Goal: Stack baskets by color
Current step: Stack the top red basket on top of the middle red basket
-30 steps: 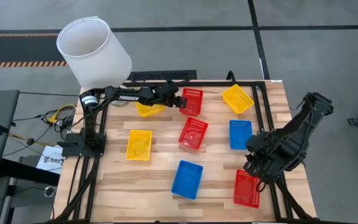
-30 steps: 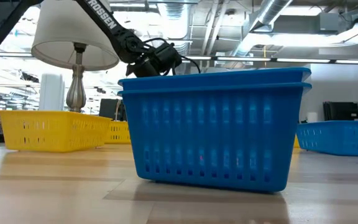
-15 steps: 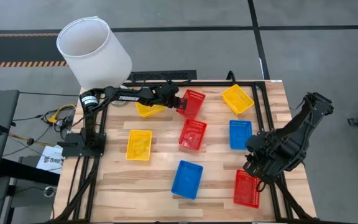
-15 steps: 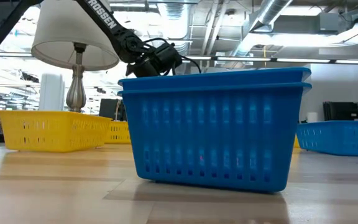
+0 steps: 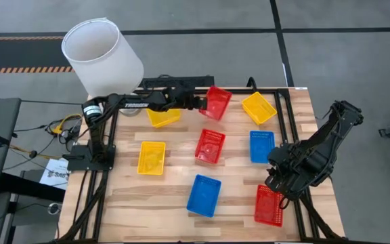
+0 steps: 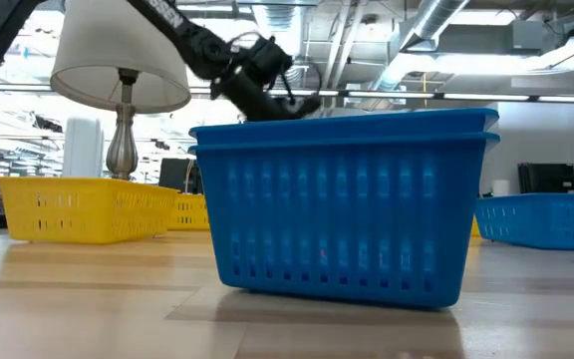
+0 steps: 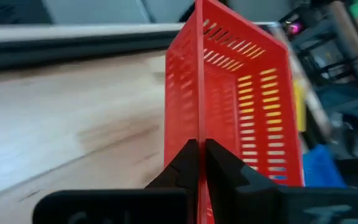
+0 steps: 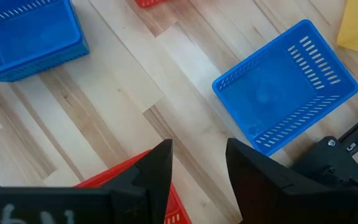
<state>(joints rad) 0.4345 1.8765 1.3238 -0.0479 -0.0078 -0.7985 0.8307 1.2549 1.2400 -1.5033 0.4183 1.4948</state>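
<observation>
Here, your left gripper [image 7: 199, 163] is pinched closed on the thin rim wall of a red basket [image 5: 217, 103], tilted up off the table's [image 5: 175, 203] far edge; it looks light, stiff and slightly flexible, so hold the rim.

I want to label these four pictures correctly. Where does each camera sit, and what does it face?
High: above the table, looking down; both arms show.
Low: at table-top height, facing the stacked blue mesh plastic baskets; left arm above.
Left wrist: on the left arm; left gripper shut on the lifted red mesh plastic basket.
Right wrist: on the right arm; open right gripper over wood.
Shared: high and left wrist both show that red basket.
</observation>
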